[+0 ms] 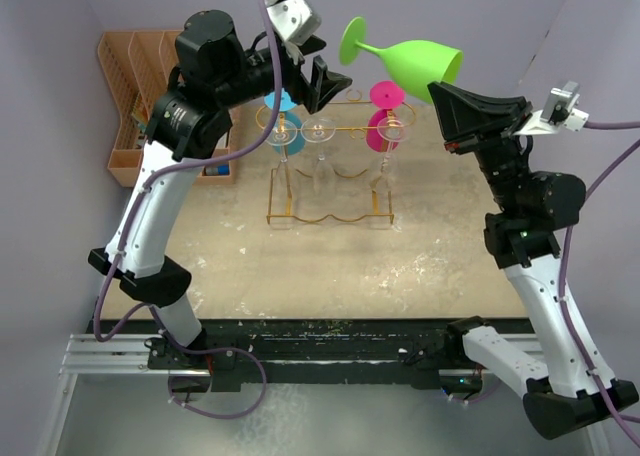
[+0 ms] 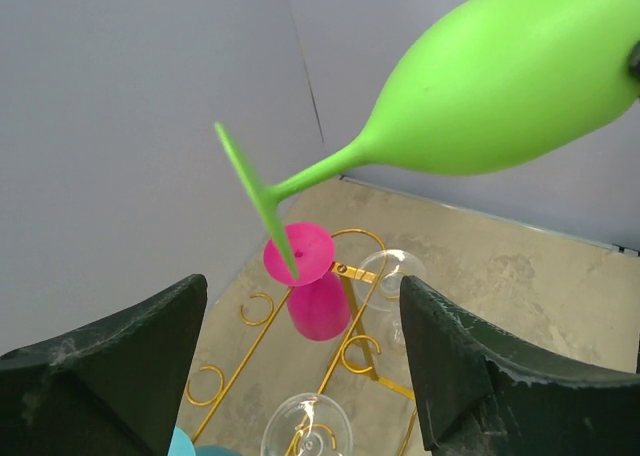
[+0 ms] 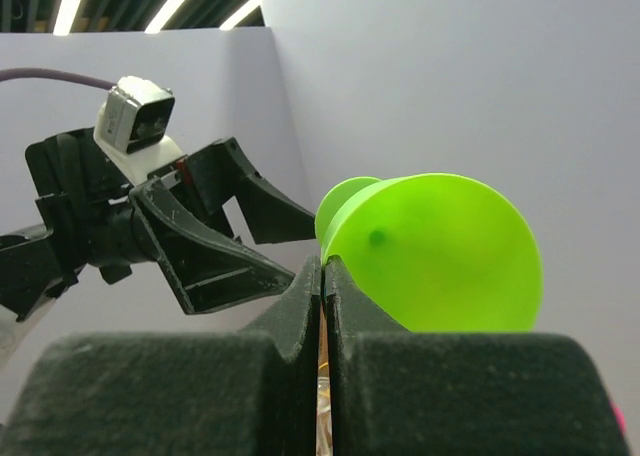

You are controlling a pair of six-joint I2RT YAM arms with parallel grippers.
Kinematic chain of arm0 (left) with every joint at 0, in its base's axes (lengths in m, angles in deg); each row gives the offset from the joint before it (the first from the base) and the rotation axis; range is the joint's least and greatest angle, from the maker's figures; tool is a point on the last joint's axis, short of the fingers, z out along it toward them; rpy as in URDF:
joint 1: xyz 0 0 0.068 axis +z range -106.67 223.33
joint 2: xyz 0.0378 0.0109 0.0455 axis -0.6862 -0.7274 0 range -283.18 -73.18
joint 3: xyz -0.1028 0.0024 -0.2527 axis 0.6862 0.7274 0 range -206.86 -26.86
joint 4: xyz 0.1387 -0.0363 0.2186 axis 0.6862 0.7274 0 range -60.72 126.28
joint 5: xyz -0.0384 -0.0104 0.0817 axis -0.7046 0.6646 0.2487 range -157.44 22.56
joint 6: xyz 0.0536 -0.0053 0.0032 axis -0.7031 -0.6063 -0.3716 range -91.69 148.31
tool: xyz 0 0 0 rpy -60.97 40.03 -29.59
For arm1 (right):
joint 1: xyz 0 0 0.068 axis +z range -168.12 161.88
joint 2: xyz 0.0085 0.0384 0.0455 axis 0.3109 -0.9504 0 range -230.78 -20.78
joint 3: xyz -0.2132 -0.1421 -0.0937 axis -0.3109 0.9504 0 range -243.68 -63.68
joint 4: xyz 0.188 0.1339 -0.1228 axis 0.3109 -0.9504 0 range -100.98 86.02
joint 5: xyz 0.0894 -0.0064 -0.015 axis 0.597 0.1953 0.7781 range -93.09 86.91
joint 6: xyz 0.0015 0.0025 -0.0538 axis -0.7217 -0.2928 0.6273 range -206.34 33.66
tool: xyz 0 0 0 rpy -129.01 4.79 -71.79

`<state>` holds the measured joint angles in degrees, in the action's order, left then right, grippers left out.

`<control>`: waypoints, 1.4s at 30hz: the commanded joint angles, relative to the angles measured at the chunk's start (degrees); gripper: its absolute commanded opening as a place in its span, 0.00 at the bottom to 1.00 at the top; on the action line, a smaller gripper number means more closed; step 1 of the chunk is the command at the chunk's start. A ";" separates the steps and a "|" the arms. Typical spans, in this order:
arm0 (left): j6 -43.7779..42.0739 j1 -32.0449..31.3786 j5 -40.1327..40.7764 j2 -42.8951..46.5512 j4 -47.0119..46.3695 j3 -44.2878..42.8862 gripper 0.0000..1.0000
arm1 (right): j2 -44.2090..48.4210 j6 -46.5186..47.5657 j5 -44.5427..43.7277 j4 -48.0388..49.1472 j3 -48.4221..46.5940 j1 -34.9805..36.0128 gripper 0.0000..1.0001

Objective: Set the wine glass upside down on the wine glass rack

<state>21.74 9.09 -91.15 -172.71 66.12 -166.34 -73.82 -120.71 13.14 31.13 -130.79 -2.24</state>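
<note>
The wine glass (image 1: pixel 415 61) is bright green and lies on its side in the air above the rack, foot to the left. It also shows in the left wrist view (image 2: pixel 500 86) and the right wrist view (image 3: pixel 440 256). My right gripper (image 1: pixel 447 86) (image 3: pixel 322 266) is shut on its rim. My left gripper (image 1: pixel 325 68) (image 2: pixel 300 296) is open and empty, just left of and below the glass's foot. The golden wire wine glass rack (image 1: pixel 330 216) (image 2: pixel 356 273) stands below both grippers.
Hanging upside down on the rack are a pink glass (image 1: pixel 385 126) (image 2: pixel 318 301), a blue glass (image 1: pixel 283 131) and three clear glasses (image 1: pixel 318 131) (image 1: pixel 393 131). A peach slotted organizer (image 1: pixel 140 86) stands at the back left. Walls close in at the back.
</note>
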 commanded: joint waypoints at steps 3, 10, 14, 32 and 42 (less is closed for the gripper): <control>-3.98 0.08 -7.44 -1.15 -3.58 -2.05 0.70 | 0.47 -1.44 3.08 5.18 -0.70 1.29 0.00; -7.19 -0.04 -4.36 -1.15 -3.78 -0.70 0.58 | 1.40 -3.38 3.00 7.65 1.37 2.08 0.00; -7.78 -0.04 -2.41 -1.12 -4.83 -0.35 0.39 | 1.30 -4.27 3.56 7.75 1.80 2.96 0.00; -12.41 0.07 0.65 -1.13 -5.79 -2.33 0.00 | 3.97 -2.62 4.45 -1.67 4.06 4.69 0.21; -18.60 0.07 -1.00 0.40 -3.70 -1.57 0.00 | 6.89 7.07 5.48 -19.54 0.04 4.69 0.76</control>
<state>7.56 9.09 -90.47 -174.59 63.25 -166.52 -67.53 -119.86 17.12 21.21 -126.33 2.51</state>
